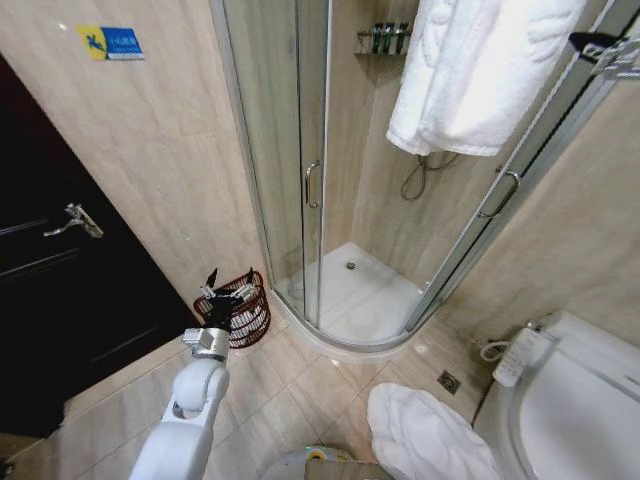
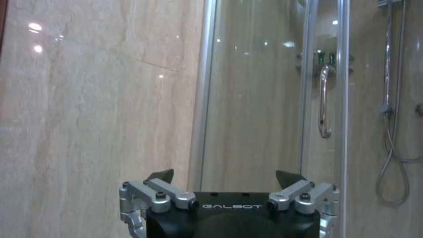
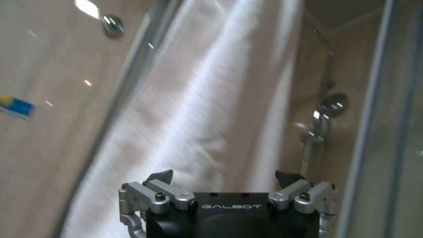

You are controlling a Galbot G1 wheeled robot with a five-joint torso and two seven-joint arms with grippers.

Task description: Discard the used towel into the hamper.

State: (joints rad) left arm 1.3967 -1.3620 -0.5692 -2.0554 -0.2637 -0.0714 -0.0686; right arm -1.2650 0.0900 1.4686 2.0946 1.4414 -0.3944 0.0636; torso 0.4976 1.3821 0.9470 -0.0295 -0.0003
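Note:
The hamper [image 1: 252, 318], a small reddish-brown wire basket, stands on the floor against the wall beside the shower. My left gripper [image 1: 228, 286] hovers over its near rim, open and empty [image 2: 225, 176]. A white towel [image 1: 478, 70] hangs over the top of the shower enclosure. My right gripper [image 1: 596, 48] is raised at that towel's right side, open, and the towel [image 3: 211, 124] hangs just ahead of its fingertips [image 3: 225, 176]. Another white towel [image 1: 425, 438] lies crumpled on the floor by the toilet.
The glass shower cabin [image 1: 318, 190] with its handle and white tray [image 1: 355, 292] fills the middle. A dark door [image 1: 60, 300] stands at the left and a toilet [image 1: 575, 400] at the lower right. Tiled floor lies between them.

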